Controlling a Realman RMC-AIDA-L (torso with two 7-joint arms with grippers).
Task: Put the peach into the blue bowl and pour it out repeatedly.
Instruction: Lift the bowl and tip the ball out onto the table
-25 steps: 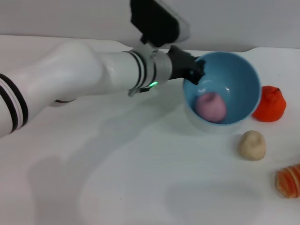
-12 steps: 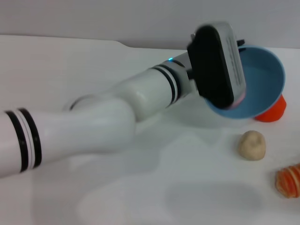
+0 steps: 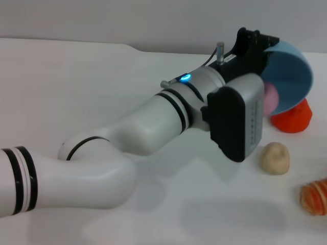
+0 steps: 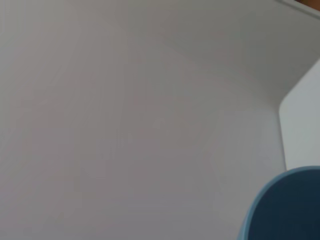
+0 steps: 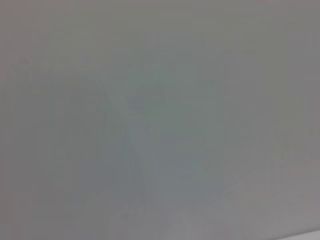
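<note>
Left gripper: the left gripper [image 3: 255, 48] is at the near rim of the blue bowl [image 3: 288, 71], pinching that rim and holding the bowl lifted and tipped steeply on its side; the fingers themselves show above the wrist housing.
Step in hand: the pour, judged from the tilt, with the bowl's mouth turned sideways and down.
Peach: the peach [image 3: 271, 97] sits at the bowl's lower lip, partly hidden by the wrist, apparently about to roll out.
Next move: probably a little more roll of the wrist, so the peach drops to the white table [image 3: 102, 76].
Nearby: an orange-red fruit [image 3: 294, 116] lies just under the bowl; a beige lump [image 3: 275, 157] and a striped orange piece [image 3: 316, 196] lie nearer the camera.
Right gripper: not visible.
</note>
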